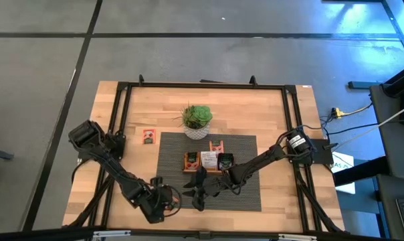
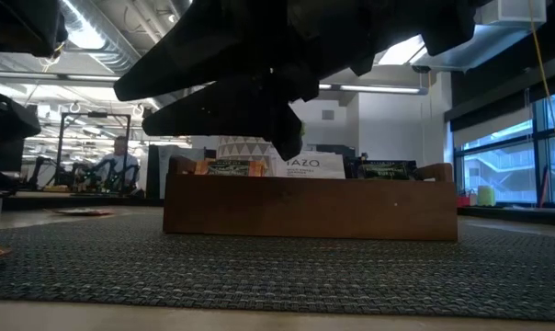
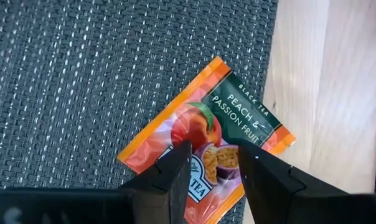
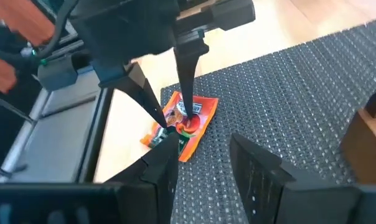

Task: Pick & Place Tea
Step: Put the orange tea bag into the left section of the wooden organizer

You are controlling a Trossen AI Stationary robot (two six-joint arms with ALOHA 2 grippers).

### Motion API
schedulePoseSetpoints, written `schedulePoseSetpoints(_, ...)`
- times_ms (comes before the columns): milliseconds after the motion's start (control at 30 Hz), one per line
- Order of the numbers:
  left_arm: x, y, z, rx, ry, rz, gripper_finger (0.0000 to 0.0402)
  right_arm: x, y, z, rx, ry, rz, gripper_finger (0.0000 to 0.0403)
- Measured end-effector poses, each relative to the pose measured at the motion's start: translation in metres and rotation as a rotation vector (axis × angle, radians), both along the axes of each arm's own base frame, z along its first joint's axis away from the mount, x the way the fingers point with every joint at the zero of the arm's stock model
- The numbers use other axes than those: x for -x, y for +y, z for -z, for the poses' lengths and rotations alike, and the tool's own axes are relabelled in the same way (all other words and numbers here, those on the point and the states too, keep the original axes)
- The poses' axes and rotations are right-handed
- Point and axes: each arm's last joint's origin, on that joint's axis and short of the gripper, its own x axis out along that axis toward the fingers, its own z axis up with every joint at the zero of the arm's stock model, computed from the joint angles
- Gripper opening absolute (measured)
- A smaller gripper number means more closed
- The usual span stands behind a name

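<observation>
On the left of the counter (image 1: 132, 114) we see one loose orange-red sachet (image 1: 148, 136) lying on bare wood, well apart from the arms. Our left gripper (image 3: 214, 177) hangs low over the near-left corner of the grey woven mat (image 1: 242, 194), its jaws parted and straddling a peach and passion fruit tea sachet (image 3: 206, 140) that lies flat, almost all on the mat with just a corner over the wood. The fingertips seem to touch the sachet, yet nothing is pinched between them.

Further right, our right gripper (image 4: 203, 165) hovers just beside, also with jaws apart and holding nothing, pointing toward the same sachet. Behind it stands the wooden tray (image 2: 310, 207) with several tea bags already in it, and the potted plant (image 1: 197, 120) beyond.

We judge the main risk to be the sachet's flatness: closing jaws may slide over the slick foil or push it off the mat's edge. The two grippers are also near enough to collide.
</observation>
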Motion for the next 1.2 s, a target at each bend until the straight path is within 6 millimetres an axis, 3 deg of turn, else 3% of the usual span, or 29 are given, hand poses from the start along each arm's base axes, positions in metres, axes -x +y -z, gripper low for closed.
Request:
schedulePoseSetpoints(167,0.005,-0.005,0.000,-0.052,-0.046,0.019,0.0130,0.002,0.001,0.002,0.081,0.008,-0.045,0.0145)
schedulePoseSetpoints(333,0.008,-0.007,0.000,-0.071,-0.067,0.025,0.0130,0.002,0.002,0.002,-0.003,0.024,-0.004,0.0145)
schedulePoseSetpoints(833,0.007,-0.009,0.000,-0.118,-0.099,0.109,0.0130,0.006,0.017,0.009,-0.013,0.012,-0.029,0.0145)
schedulePoseSetpoints(1200,0.009,-0.010,0.000,-0.145,-0.106,0.159,0.0130,-0.022,0.034,0.022,-0.076,0.109,0.024,0.0145)
